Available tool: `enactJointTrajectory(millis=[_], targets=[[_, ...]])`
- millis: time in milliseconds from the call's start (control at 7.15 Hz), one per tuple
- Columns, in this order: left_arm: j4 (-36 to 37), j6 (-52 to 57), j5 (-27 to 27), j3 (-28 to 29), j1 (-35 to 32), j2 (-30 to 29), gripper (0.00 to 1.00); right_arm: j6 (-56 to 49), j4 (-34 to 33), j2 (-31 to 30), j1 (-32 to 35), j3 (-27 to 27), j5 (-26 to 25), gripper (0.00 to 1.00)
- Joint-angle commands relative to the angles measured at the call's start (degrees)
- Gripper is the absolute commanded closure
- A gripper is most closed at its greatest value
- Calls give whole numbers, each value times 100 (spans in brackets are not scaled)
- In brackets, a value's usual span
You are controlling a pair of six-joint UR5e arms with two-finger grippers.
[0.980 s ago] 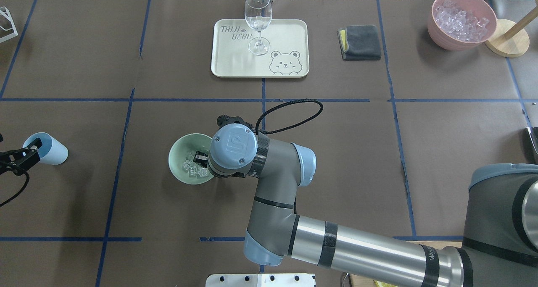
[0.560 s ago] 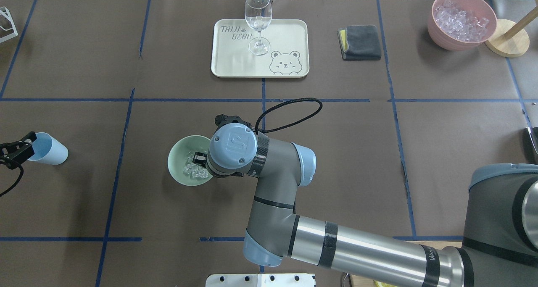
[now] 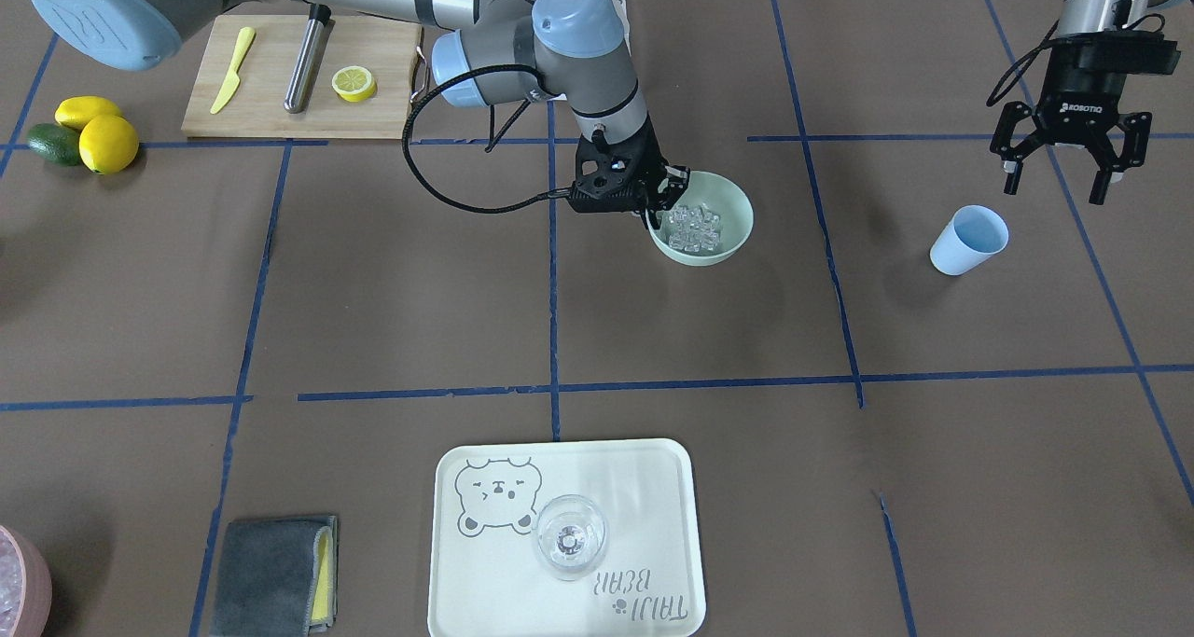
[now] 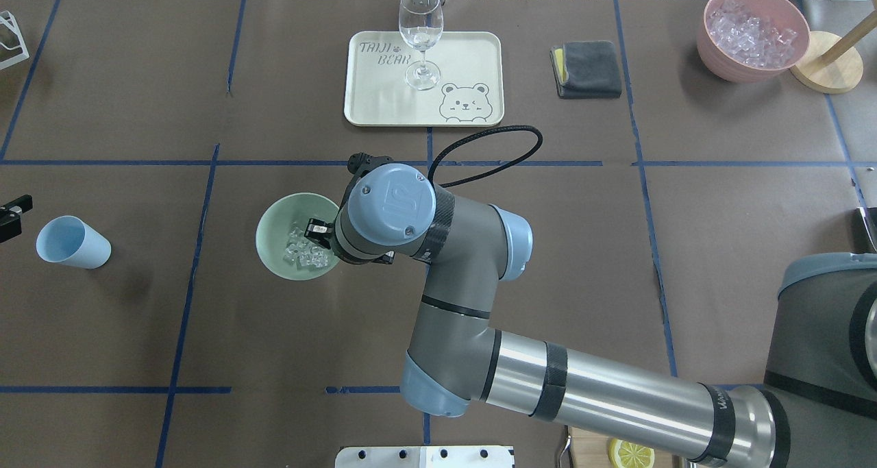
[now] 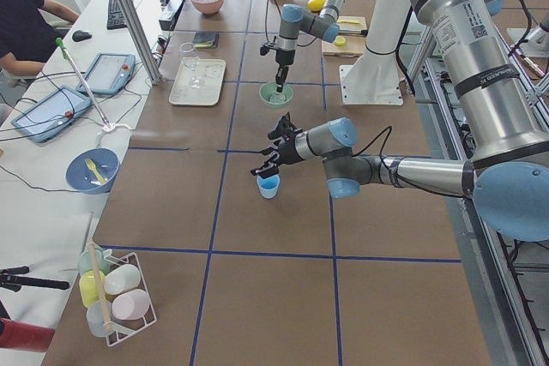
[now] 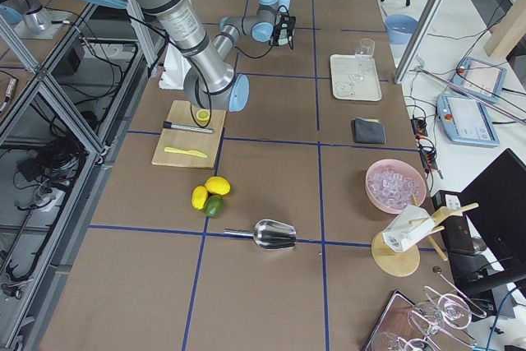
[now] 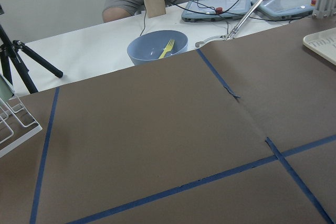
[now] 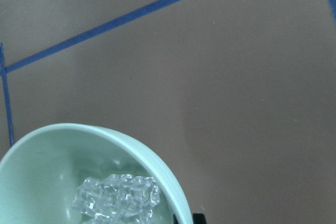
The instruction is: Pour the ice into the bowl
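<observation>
1. Right jaws, seen from the front, pinch the rim of the green bowl [image 3: 732, 210] at its 9 o'clock side. Ice [image 3: 695, 227] lies inside. Left jaws hang wide apart, holding nothing, at 1 o'clock from the blue cup [image 3: 970, 239].
2. From above, the bowl [image 4: 274, 228] is near the middle of the counter [image 4: 582, 249], with the ice [image 4: 301, 254] in it. Right jaws grip its 3 o'clock side. The cup [image 4: 68, 243] sits well apart at 9 o'clock.
3. From the left end, the left jaws hang just over the cup [image 5: 268, 186]. The bowl [image 5: 273, 99] is far behind.
4. The right wrist camera shows the bowl [image 8: 42, 171] at 7 o'clock, with ice [image 8: 118, 198] piled inside.
</observation>
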Motion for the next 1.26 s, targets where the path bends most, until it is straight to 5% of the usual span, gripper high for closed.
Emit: enactJointTrajectory(millis=[0, 140, 420, 840, 1119], targets=[[1883, 1504, -1324, 0, -1245, -965, 0, -111, -436, -476, 369, 726, 152, 100], [2723, 2634, -1564, 18, -1624, -1502, 0, -391, -517, -845, 527, 1087, 152, 100], [2802, 3425, -2328, 158, -2153, -1490, 0, -568, -526, -1286, 1070, 1319, 545, 100], [2729, 2645, -2453, 536, -2191, -1454, 0, -1629, -518, -2532, 1863, 2170, 1258, 100], [2792, 2654, -2998, 668, -2225, -1472, 0, -2411, -491, -3192, 2311, 2224, 1469, 100]])
